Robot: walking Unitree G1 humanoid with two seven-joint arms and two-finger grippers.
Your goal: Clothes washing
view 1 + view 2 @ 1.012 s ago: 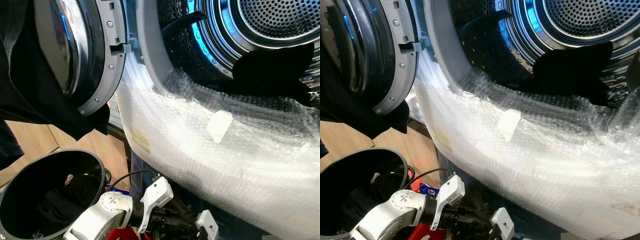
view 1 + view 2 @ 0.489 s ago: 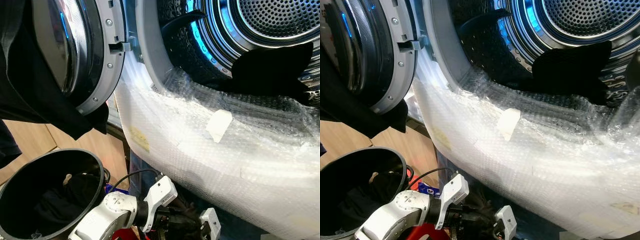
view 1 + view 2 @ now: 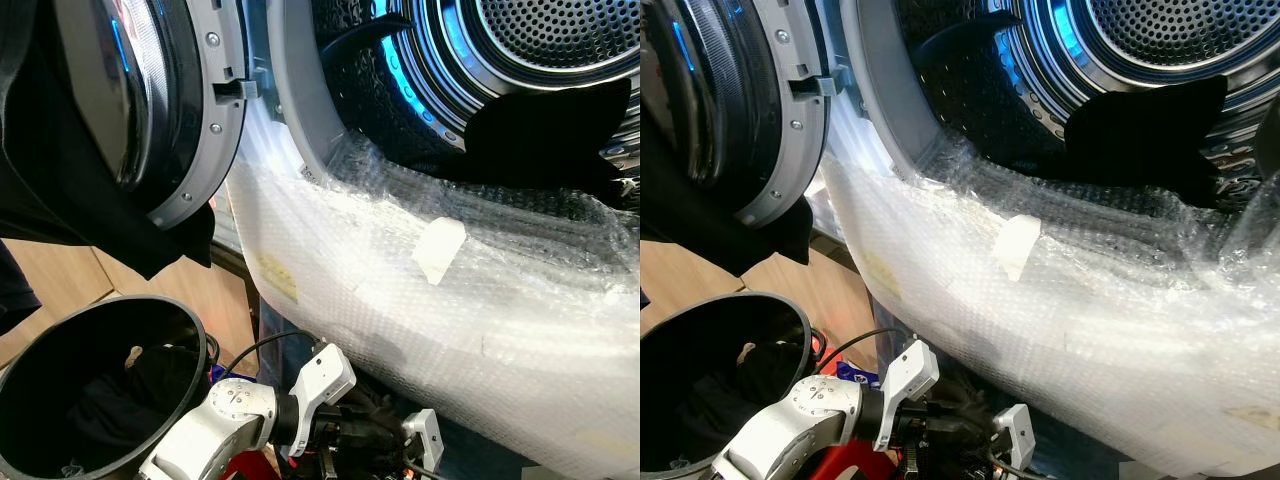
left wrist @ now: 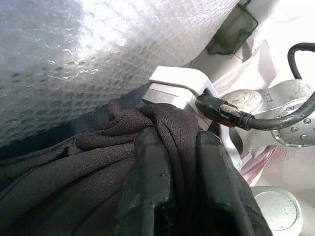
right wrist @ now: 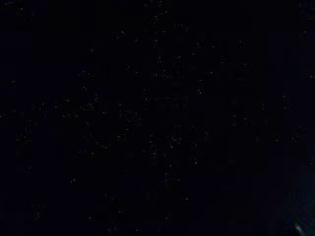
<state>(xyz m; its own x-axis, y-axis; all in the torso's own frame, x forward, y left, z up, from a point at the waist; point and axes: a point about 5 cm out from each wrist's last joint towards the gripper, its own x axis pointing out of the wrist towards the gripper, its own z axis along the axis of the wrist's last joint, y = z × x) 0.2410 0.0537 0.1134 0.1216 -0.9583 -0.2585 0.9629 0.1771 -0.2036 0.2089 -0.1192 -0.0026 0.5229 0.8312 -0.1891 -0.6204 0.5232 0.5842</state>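
Left gripper clamped on dark garment, low beside bubble-wrapped washer front. More clothes in black basket. One dark item in drum. Loading partway; right gripper fingers: cannot tell.

The left arm is silver, with a round joint cap that carries small screws and a white angular bracket at the wrist. A black cable loops above it. The left gripper has two thick, matte black fingers. Beside them sits a white housing with a black cable plug.
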